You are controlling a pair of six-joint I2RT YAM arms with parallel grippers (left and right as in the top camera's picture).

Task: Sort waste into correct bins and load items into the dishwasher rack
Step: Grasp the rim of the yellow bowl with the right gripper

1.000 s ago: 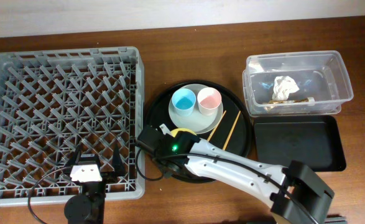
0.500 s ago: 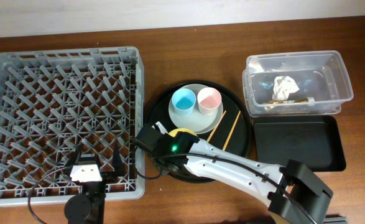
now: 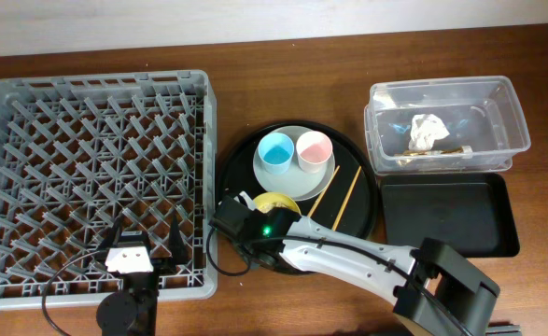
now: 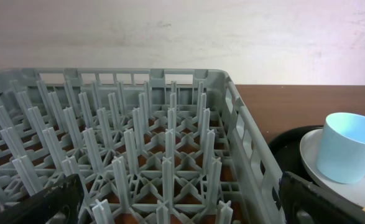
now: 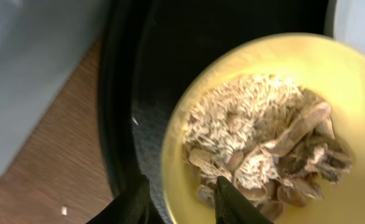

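Overhead view of a brown wooden counter (image 3: pixel 283 65). A large square grey dishwasher rack (image 3: pixel 96 82) with a lattice of pegs fills the left half of the frame, with nothing loaded in it. At centre sits a round black tray (image 3: pixel 365 196). In its upper part lies a pale round plate (image 3: pixel 297 183), with a light-blue cup (image 3: pixel 276 149) and a pink cup (image 3: pixel 313 147) upright side by side on it. Two wooden chopsticks (image 3: pixel 341 191) lie slanted on the tray to the right of the plate. A yellow bowl (image 3: pixel 278 200) rests just below the plate, partly hidden by the right arm, which reaches in from the lower right. In the right wrist view the bowl holds pale grains and brownish food scraps (image 5: pixel 263 143). The right fingers (image 5: pixel 129 202) straddle its lower-left rim, one outside over the tray and one inside. They do not yet pinch the rim. At lower left, the left fingers (image 4: pixel 39 202) hang spread wide over the rack's near edge, grasping nothing. At upper right, a clear plastic tub (image 3: pixel 442 91) contains a crumpled white tissue (image 3: pixel 428 131) and some brownish bits. Just below it lies a black rectangular tray (image 3: pixel 446 219).
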